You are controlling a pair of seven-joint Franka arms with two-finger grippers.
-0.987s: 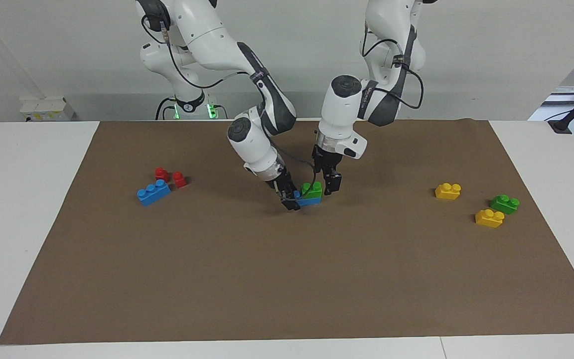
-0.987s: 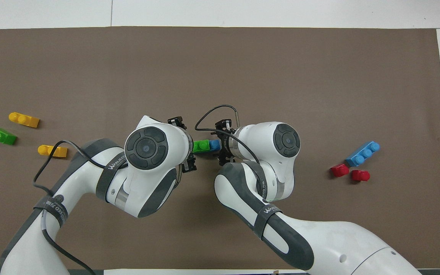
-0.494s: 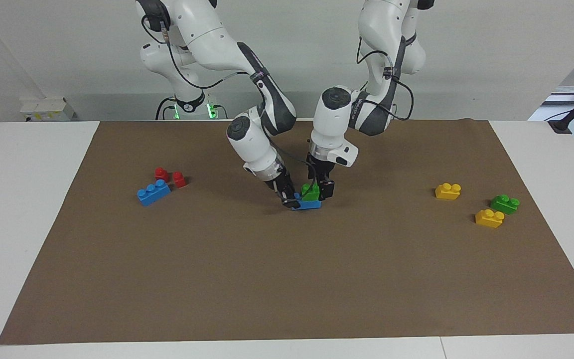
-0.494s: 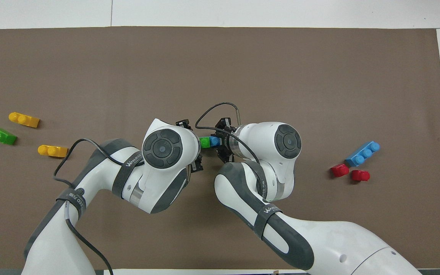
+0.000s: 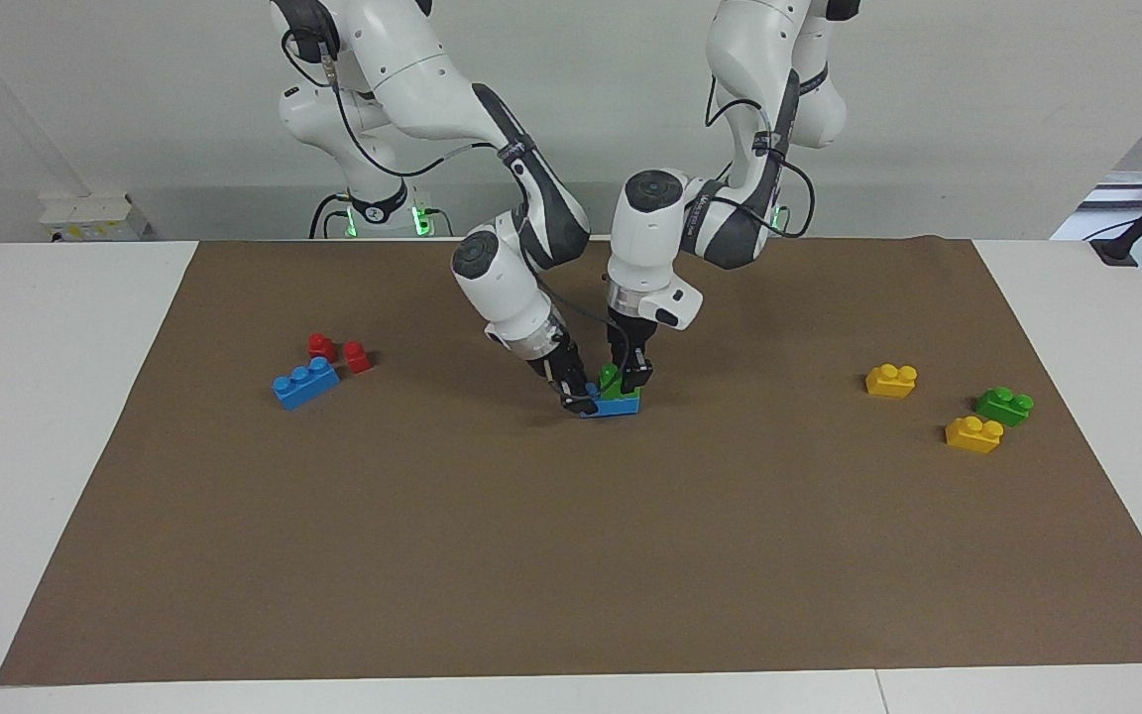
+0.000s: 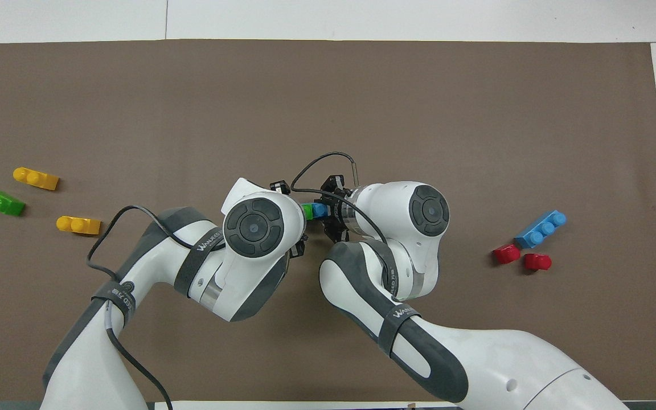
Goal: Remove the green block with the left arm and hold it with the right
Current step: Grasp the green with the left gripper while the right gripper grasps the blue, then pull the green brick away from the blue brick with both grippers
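Mid-surface, the right pincer point(image 5: 578, 397) clamps the blue brick point(image 5: 614, 405); the left pincer point(image 5: 628, 377), straddling the green block point(image 5: 619, 386) from 12 o'clock, grip unclear, should lift straight.

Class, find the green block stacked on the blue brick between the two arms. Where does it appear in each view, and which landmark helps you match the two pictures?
Facing view: the green block sits mid-mat on a blue brick, between the left pincer and the right pincer.
Overhead view: the green block is only a sliver at mid-picture, mostly covered by the left arm's wrist.
Shared landmark: the two red blocks toward the right arm's end.
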